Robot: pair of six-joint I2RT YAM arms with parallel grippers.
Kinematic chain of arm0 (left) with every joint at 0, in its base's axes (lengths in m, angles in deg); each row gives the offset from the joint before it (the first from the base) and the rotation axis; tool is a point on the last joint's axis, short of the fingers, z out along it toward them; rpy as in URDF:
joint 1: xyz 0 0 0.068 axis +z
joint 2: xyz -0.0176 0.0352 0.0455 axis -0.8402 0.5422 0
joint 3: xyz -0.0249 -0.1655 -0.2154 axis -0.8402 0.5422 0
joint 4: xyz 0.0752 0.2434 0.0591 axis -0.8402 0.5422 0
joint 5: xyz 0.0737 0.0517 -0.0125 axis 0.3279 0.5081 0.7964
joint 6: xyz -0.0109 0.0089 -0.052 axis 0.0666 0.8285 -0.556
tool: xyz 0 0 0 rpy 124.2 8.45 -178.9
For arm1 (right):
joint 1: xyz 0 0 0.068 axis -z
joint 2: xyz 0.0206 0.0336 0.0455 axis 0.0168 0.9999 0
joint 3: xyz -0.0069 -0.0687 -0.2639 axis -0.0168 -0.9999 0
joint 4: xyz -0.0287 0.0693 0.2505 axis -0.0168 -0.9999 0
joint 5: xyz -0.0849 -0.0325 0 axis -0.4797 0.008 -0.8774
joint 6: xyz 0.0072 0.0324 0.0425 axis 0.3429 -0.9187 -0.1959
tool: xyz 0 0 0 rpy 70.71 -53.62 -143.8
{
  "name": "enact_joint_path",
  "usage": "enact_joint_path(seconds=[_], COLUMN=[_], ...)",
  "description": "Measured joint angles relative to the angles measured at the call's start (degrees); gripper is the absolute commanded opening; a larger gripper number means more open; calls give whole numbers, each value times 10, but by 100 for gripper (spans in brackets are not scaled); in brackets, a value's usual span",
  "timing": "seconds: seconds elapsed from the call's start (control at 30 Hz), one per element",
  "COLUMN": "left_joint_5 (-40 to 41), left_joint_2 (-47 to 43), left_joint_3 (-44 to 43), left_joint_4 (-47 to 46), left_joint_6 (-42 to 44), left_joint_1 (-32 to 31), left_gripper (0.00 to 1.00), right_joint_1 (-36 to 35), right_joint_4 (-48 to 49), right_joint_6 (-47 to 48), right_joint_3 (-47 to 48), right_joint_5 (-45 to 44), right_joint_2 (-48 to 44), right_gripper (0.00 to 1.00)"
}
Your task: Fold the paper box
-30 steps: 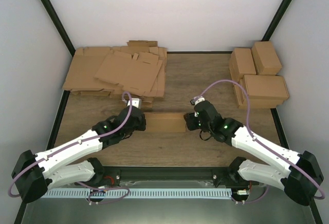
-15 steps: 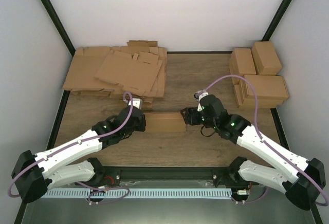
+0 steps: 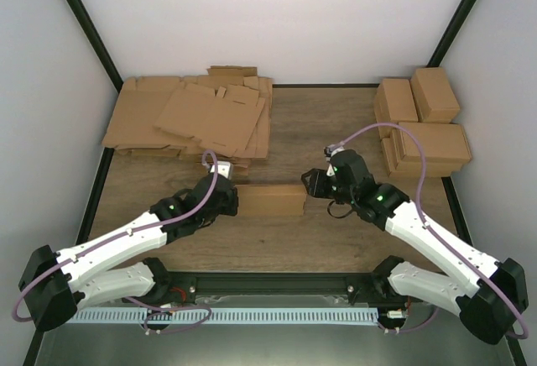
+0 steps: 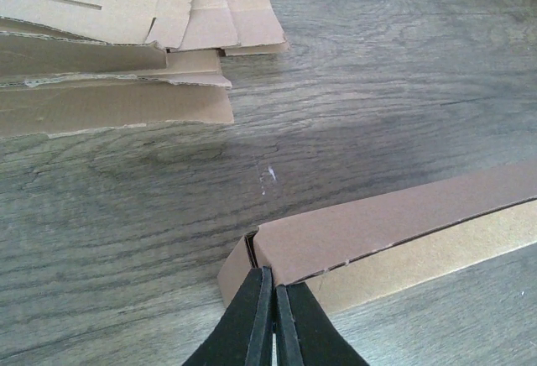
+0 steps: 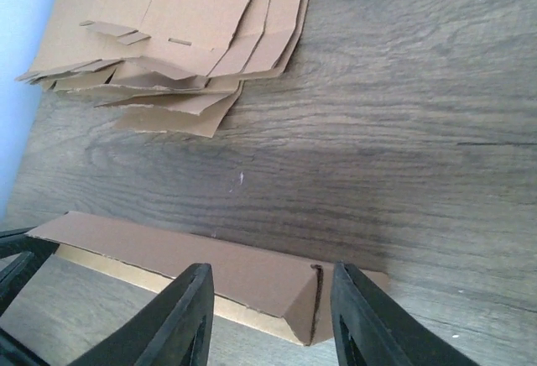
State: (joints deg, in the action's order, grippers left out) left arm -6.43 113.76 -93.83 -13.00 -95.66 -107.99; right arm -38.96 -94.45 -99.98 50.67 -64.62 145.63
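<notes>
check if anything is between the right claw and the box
Nothing visible does. In the right wrist view the right claw is open and the end of the box sits in the gap between its fingers. The pile of flat cardboard lies farther off on the table.

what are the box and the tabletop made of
The paper box: plain brown cardboard, matte and unprinted. Its cut edges look raw and its folds crisp. The table: grey-brown wood grain with a dull sheen, perhaps laminate or veneer rather than solid wood; the look leaves that open.
</notes>
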Motion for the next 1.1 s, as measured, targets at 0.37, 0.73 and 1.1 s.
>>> enact_joint_path(seconds=[0.37,0.73,1.1], left_joint_5=[12,29,11], left_joint_2=[2,9,12], left_joint_3=[-1,-5,-17], left_joint_4=[2,6,21], left_joint_6=[-1,-3,-19], left_joint_1=[-10,-19,-26], left_gripper=[4,7,34], right_joint_1=[1,4,4], right_joint_4=[61,95,100], right_joint_6=[-38,-58,-56], right_joint_3=[-64,-85,-89], right_joint_5=[56,65,67], right_joint_2=[-1,-7,-7], right_gripper=[23,16,15])
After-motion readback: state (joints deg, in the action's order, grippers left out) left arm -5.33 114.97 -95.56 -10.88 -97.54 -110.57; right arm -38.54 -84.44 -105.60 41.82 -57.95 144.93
